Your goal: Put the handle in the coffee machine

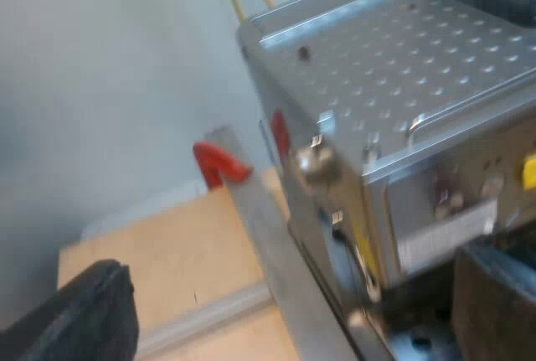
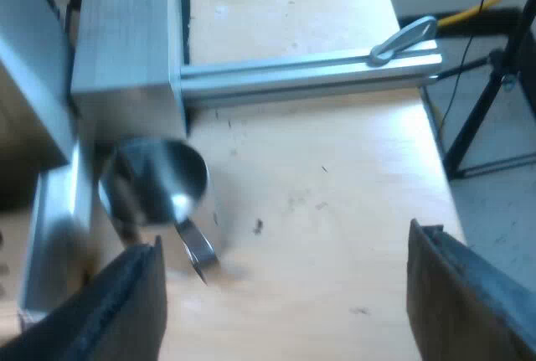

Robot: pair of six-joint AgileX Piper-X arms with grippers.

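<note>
While left gripper (image 1: 289, 315) gapes empty close by espresso machine (image 1: 402, 85), right gripper (image 2: 289, 298), also spread, hovers near metal cup (image 2: 155, 181).

The espresso machine (image 1: 394, 110) is cut off by the edge, its lower front hidden.

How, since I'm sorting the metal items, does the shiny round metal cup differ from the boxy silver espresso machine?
The shiny round metal cup is curved and mirror-smooth; the boxy silver espresso machine is angular, with a dimpled top. The cup has a thin metal handle; the machine has a round knob. The cup stands by my open right claw, the machine by my open left claw. Both are bare silvery metal.
</note>
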